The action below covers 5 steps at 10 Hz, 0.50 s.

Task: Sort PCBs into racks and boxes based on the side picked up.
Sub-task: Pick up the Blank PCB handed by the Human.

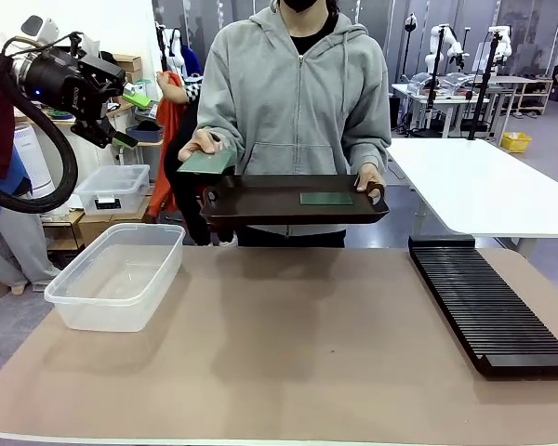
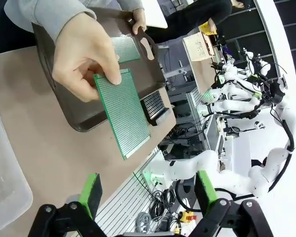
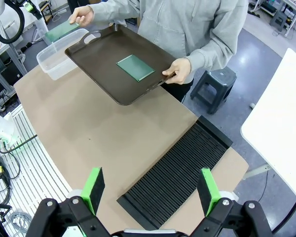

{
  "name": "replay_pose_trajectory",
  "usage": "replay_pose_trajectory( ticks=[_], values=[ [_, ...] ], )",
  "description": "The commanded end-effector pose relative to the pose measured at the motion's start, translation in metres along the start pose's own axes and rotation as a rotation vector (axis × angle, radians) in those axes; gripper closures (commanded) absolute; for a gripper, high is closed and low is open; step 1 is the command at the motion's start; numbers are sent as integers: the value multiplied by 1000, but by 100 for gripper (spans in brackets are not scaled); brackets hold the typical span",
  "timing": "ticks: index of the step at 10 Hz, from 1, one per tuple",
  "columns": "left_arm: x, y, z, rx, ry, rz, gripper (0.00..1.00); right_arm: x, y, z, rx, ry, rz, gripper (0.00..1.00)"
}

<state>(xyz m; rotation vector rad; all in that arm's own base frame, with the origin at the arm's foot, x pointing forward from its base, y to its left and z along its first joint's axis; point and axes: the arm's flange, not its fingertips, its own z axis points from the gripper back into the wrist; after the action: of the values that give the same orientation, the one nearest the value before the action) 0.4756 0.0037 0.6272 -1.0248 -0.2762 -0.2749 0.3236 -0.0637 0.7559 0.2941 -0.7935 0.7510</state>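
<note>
Across the tabletop (image 1: 288, 353) from you, a person in a grey hooded top holds a dark brown handled tray (image 1: 260, 200) level in the air, one hand (image 1: 370, 177) gripping its handle end. A dark-green PCB (image 1: 326, 198) lies flat on the tray, toward that hand.

The person's other hand (image 1: 201, 144) pinches a second PCB (image 1: 207, 163) by its edge and holds it out just past the tray's opposite end, on your left arm's side. Your left gripper (image 1: 133, 118) is raised on the left, facing that offered board and well apart from it. Its jaws are spread wide with nothing between them. From that wrist, the offered board shows a perforated bright-green face.

Your right gripper (image 3: 150, 190) looks down from high over the right part of the tabletop, its jaws likewise released and empty. Below it, the long black slotted rack (image 1: 488, 307) lies flat at the tabletop's right end. The clear plastic tub (image 1: 112, 311) sits on the left end of the tabletop, near the hand with the offered board.
</note>
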Motion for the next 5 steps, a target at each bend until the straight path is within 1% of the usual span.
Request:
replay_pose_trajectory(
  ticks=[1, 3, 5],
  values=[
    [5, 11, -18, -55, -29, 99, 0, 0, 1, -1, 2, 1, 1, 0],
    [6, 18, -32, -106, -46, 144, 0, 0, 1, -1, 2, 1, 1, 0],
    [9, 31, -42, -198, -62, 162, 0, 0, 1, -1, 2, 1, 1, 0]
  ],
)
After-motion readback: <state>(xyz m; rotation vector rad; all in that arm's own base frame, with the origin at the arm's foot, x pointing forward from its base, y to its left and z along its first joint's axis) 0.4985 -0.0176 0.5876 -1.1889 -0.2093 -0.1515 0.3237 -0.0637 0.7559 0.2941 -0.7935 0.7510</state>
